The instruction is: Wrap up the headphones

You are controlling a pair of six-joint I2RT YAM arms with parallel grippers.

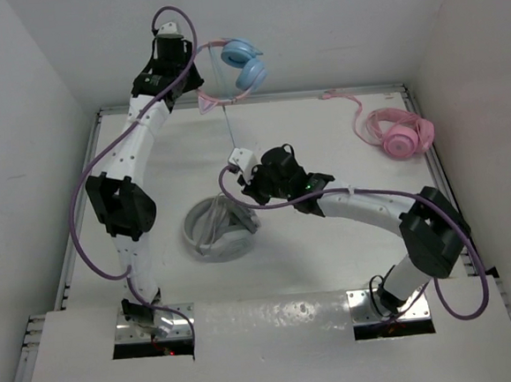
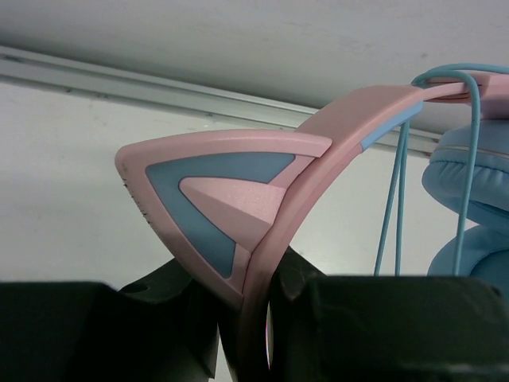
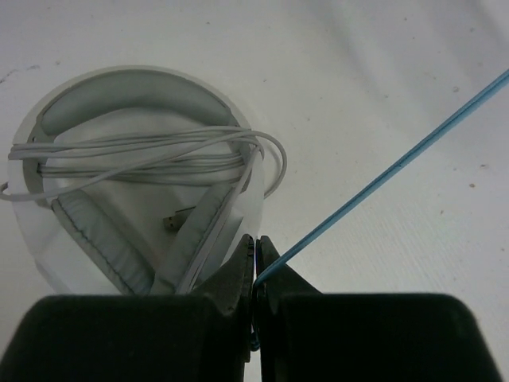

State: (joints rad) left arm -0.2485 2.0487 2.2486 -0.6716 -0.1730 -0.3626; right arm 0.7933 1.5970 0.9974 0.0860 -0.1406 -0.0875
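Observation:
The headphones (image 1: pixel 244 65) have a pink cat-ear headband (image 2: pixel 318 151), light blue ear cups (image 2: pixel 469 199) and a thin light blue cable (image 1: pixel 229 127). My left gripper (image 1: pixel 195 81) is shut on the headband just below a cat ear (image 2: pixel 215 191) and holds the set in the air near the back wall. The cable is looped around the headband and runs taut down to my right gripper (image 1: pixel 238 161). The right gripper (image 3: pixel 256 255) is shut on the cable (image 3: pixel 382 175), above the middle of the table.
White-grey headphones (image 1: pixel 219 229) with a coiled grey cable lie in the table's middle, just below my right gripper (image 3: pixel 135 175). All-pink headphones (image 1: pixel 397 133) lie at the back right. White walls close the table on three sides.

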